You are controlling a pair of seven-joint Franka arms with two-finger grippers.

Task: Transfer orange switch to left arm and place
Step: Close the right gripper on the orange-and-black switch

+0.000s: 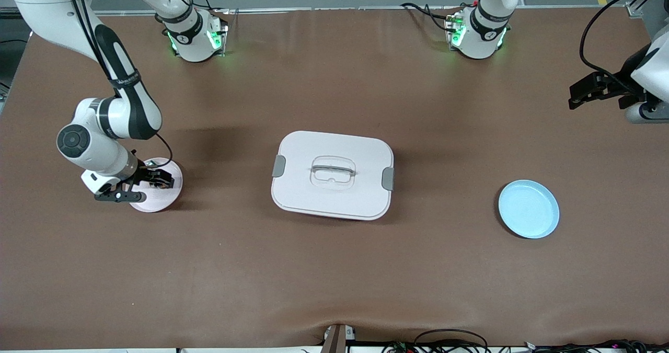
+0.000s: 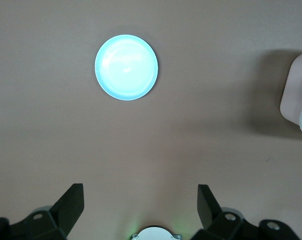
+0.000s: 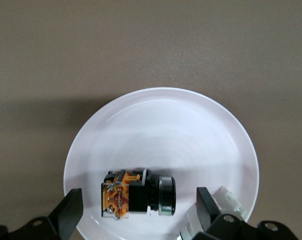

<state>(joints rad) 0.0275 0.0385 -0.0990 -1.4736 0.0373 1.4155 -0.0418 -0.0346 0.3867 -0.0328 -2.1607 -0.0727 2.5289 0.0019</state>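
The orange switch (image 3: 136, 195), a small black block with an orange face and a dark round end, lies on its side on a pale pink plate (image 3: 161, 130) toward the right arm's end of the table. My right gripper (image 3: 138, 205) hangs low over that plate (image 1: 162, 198), open, with one finger on each side of the switch and a gap to both. A small whitish component (image 3: 226, 201) lies beside one finger. The white box (image 1: 332, 175) stands mid-table. My left gripper (image 1: 588, 89) waits open and empty in the air at the left arm's end.
A light blue plate (image 1: 528, 209) lies bare toward the left arm's end, nearer the front camera than the box; the left wrist view shows it (image 2: 126, 67) too, with a corner of the box (image 2: 296, 100). Cables run along the table's near edge.
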